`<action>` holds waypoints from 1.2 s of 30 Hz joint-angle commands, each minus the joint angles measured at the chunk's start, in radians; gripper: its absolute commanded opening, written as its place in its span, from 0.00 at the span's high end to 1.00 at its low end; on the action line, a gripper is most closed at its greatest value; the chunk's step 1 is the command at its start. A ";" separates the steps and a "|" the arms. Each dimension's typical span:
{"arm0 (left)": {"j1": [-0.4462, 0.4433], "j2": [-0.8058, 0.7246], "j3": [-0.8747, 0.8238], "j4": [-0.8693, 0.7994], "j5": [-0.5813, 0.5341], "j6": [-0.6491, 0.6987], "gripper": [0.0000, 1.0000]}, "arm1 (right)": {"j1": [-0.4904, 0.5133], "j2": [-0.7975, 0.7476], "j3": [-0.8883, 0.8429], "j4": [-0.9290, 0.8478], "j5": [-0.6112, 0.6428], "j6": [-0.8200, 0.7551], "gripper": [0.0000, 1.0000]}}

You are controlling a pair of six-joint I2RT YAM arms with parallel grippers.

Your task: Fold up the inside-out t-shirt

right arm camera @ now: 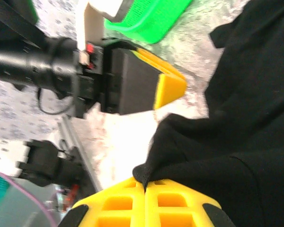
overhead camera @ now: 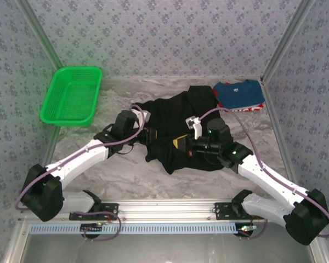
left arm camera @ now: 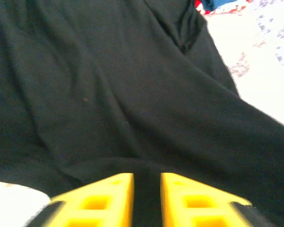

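The right hand [right arm camera: 145, 187] is pinched shut on a small fold at the edge of the black t-shirt [overhead camera: 175, 118], its 2 yellow fingers pressed together with no gap. The left hand [left arm camera: 146, 189] stands narrowly parted, black cloth lying in the slot between its fingers. In the top view both hands meet over the shirt, a little left of its middle, and the arms cover much of it. The shirt lies crumpled at the middle of the table [overhead camera: 126, 175], so its sleeves and hem are hard to make out. Farther back, a green basket [overhead camera: 71, 96] sits at 10 o'clock. A folded blue shirt [overhead camera: 238, 94] lies at 1 o'clock, just beside the black cloth.
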 commanded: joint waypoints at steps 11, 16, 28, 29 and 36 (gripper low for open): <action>-0.322 -0.297 -0.167 0.052 -0.224 0.005 0.50 | -0.055 0.101 -0.019 0.357 -0.075 0.361 1.00; -0.357 -0.133 -0.111 0.122 -0.199 0.031 0.61 | -0.059 0.090 -0.036 0.364 -0.057 0.375 1.00; -0.288 0.058 -0.058 0.235 -0.184 0.098 0.70 | -0.083 0.056 -0.062 0.356 -0.065 0.383 1.00; -0.275 0.057 -0.068 0.256 -0.162 0.093 0.77 | -0.087 0.051 -0.066 0.352 -0.065 0.381 1.00; -0.163 -0.056 -0.141 0.400 0.300 0.046 1.00 | -0.131 0.015 0.029 -0.031 0.132 0.190 1.00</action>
